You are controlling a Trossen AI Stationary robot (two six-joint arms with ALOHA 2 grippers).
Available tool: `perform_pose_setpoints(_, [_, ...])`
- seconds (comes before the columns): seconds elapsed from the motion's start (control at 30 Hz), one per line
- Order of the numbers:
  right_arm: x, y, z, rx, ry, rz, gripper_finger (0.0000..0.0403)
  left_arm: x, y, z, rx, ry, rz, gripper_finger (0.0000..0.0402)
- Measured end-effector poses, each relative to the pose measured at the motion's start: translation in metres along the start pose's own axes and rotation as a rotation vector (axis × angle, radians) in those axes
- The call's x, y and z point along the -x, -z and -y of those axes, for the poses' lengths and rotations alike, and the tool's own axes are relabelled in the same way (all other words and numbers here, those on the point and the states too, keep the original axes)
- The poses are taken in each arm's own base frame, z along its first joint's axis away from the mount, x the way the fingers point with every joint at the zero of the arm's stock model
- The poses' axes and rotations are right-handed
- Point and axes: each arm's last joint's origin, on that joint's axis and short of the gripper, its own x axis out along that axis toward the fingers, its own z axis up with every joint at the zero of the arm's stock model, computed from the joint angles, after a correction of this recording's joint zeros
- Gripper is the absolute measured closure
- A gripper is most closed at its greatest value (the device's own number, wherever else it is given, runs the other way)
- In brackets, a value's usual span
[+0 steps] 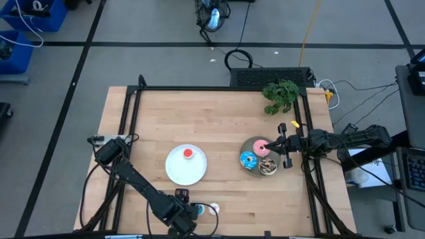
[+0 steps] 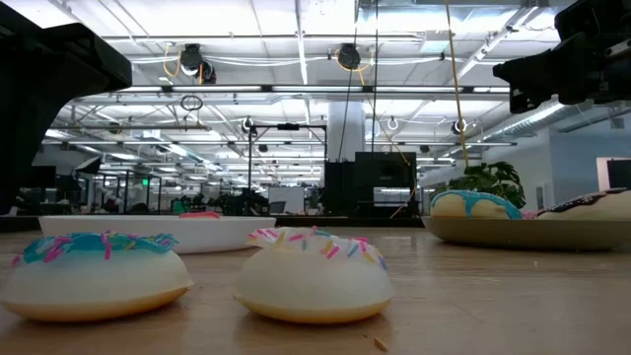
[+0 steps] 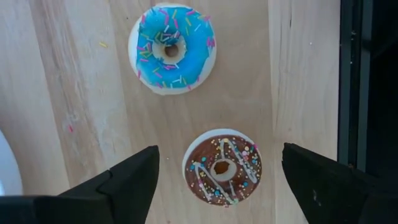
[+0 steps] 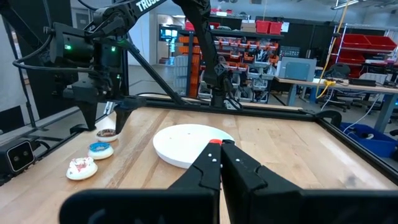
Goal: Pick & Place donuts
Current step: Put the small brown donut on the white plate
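While the left pincer (image 3: pixel 217 180) gapes wide, a chocolate-iced, sprinkled donut (image 3: pixel 222 166) seemingly lies between its fingers.

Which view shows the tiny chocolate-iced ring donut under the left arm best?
The left wrist view: the tiny chocolate-iced ring donut lies whole between the open left tool fingers. The right wrist view shows it small and distant. In the high view the arm hides it; the low view doesn't clearly show it.
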Motion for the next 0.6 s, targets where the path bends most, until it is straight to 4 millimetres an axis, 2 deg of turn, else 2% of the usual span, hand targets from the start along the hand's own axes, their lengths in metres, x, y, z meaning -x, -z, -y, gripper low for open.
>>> perform_pose_setpoints(0.33, [0.0,0.0,0.0,-0.001,0.0,0.0,0.0403,0.0,0.0006,-0.0001,0.01,0.009,-0.014,0.0084])
perform_pose_setpoints(0.6, [0.0,0.0006,-0.0001,-0.001,-0.001,-0.006,0.0403,-0.0052,0.0021,0.0043,0.001,0.042,-0.035,0.0076])
